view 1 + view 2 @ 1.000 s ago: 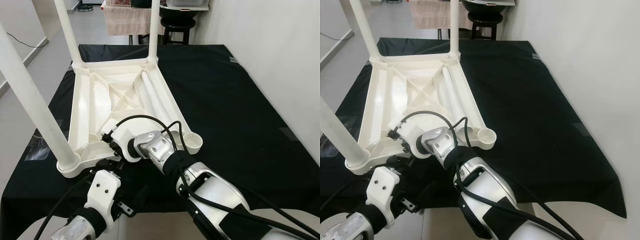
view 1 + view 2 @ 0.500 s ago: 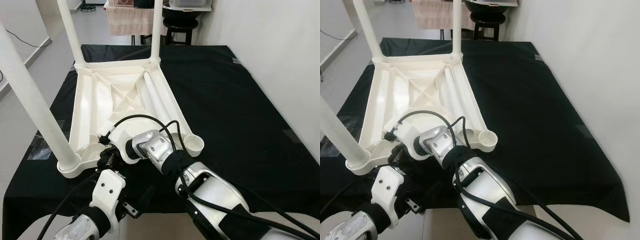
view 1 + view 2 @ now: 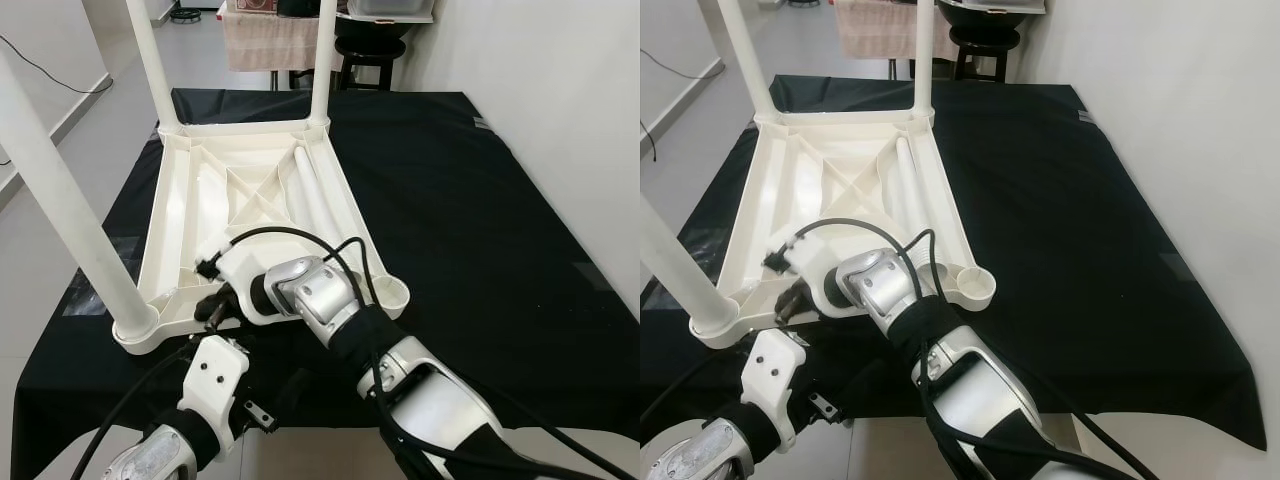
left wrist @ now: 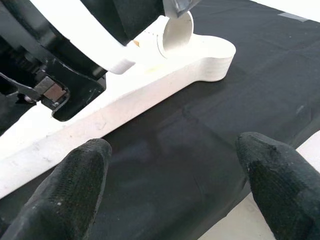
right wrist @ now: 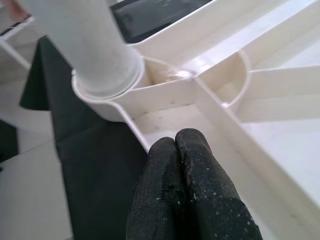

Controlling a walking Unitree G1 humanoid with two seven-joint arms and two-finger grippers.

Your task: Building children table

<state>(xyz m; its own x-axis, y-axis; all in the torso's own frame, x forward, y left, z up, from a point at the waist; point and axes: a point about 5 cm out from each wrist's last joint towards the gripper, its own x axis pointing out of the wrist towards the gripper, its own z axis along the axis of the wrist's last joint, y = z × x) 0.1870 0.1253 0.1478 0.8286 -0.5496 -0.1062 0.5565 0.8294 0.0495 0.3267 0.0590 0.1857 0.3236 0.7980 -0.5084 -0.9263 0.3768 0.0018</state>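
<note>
Right fingers (image 5: 187, 190) advanced over upturned table (image 3: 250, 195) rim, pressed together.

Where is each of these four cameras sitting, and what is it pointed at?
Left eye and right eye: on the head, looking down at the upturned white table on black cloth, both arms below.
Left wrist: along the open left claw toward the table's empty corner socket.
Right wrist: along the shut right claw, over the table's ribs, facing a fitted leg.
All see the table.
</note>
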